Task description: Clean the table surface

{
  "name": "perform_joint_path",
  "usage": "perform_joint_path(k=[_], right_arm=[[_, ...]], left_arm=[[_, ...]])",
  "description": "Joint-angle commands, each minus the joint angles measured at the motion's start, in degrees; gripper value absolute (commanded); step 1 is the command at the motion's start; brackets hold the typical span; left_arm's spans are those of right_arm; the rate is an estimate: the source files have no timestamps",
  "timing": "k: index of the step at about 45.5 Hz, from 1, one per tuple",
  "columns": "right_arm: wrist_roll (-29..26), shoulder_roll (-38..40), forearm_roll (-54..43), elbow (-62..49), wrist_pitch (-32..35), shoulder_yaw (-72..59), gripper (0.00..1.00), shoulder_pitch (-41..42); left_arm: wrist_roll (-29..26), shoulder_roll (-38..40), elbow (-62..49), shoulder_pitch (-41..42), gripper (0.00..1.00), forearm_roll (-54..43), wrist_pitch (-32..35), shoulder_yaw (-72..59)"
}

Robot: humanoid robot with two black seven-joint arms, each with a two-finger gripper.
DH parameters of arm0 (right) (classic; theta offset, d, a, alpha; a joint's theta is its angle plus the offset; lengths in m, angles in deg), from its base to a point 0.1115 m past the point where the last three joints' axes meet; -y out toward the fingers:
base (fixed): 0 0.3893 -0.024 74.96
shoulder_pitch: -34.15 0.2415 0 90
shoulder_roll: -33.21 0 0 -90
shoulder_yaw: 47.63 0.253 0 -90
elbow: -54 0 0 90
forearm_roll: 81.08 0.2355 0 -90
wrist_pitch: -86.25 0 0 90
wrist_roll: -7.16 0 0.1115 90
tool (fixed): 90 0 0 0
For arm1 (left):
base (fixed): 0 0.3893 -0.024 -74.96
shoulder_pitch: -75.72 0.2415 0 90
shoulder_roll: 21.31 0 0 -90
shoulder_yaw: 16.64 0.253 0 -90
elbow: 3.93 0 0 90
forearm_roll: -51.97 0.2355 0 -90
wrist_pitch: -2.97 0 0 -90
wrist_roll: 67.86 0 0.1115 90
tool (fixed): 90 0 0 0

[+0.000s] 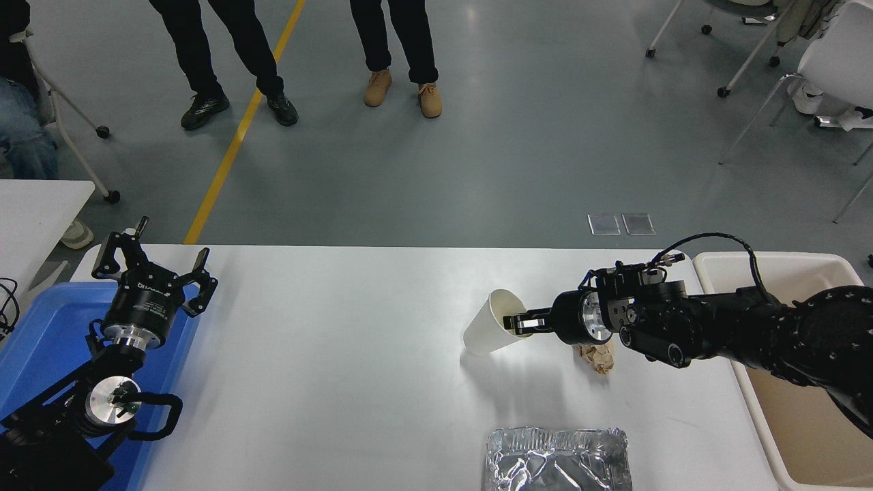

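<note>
The white table surface [341, 354] fills the lower half of the view. Right of its centre a white paper cup [485, 332] is tilted, mouth up and to the right, and my right gripper [513, 322] is shut on its rim, one finger inside the mouth. A crumpled brown paper wad [597, 356] lies just below the right wrist. A crinkled foil tray [556, 459] sits at the near edge. My left gripper [151, 262] is parked open at the far left corner, holding nothing.
A blue tray [41, 334] sits under the left arm at the table's left end. A beige bin [805, 382] stands off the right end. Two people's legs stand on the floor beyond the far edge, with wheeled chairs at the top right.
</note>
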Motion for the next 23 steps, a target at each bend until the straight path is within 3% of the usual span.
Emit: perform_joint_path(k=[1, 23], right_arm=[[3.04, 7.16, 0.33, 1.7, 2.13, 0.68, 0.0, 5.12], [7.62, 22.54, 6.66, 2.31, 10.56, 8.23, 0.0, 8.29]], left_arm=[[0.0, 0.0, 0.0, 0.0, 0.99, 0.0, 0.0, 0.0], [0.0, 0.0, 0.0, 0.0, 0.99, 0.0, 0.0, 0.0]])
